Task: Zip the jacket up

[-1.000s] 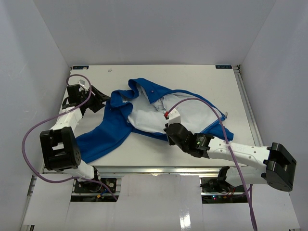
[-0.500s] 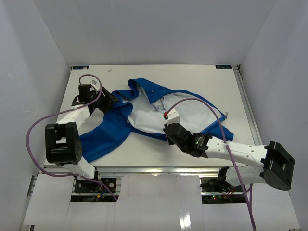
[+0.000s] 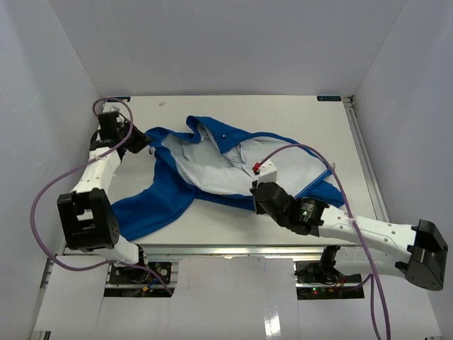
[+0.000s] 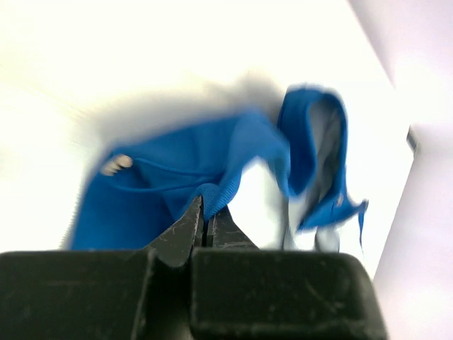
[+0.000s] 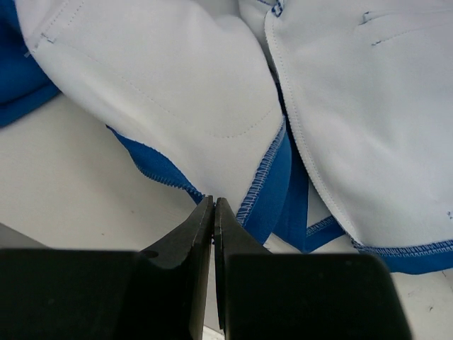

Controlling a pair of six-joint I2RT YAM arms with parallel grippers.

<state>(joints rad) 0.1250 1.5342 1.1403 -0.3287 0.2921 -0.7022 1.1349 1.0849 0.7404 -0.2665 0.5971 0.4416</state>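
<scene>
The white table (image 3: 283, 113) carries a blue jacket (image 3: 212, 170), spread open with its pale lining up, from 9 o'clock across to 4 o'clock. One sleeve (image 3: 148, 209) trails to 7 o'clock. A tiny pale scrap (image 3: 163, 103) lies at 11 o'clock.

The soft bright-blue jacket (image 3: 212, 170) sprawls over the left, middle and right of the flat white table (image 3: 283, 113), a thin purple cable (image 3: 297, 146) arcing above it, leaving bare passage along the far edge and right edge, hemmed by plain white walls (image 3: 49, 85).

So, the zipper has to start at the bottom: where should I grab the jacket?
Pinch the jacket by its blue bottom hem beside the front opening, coming low from the near side: it's a thin stitched border lying flat, facing that way.
</scene>
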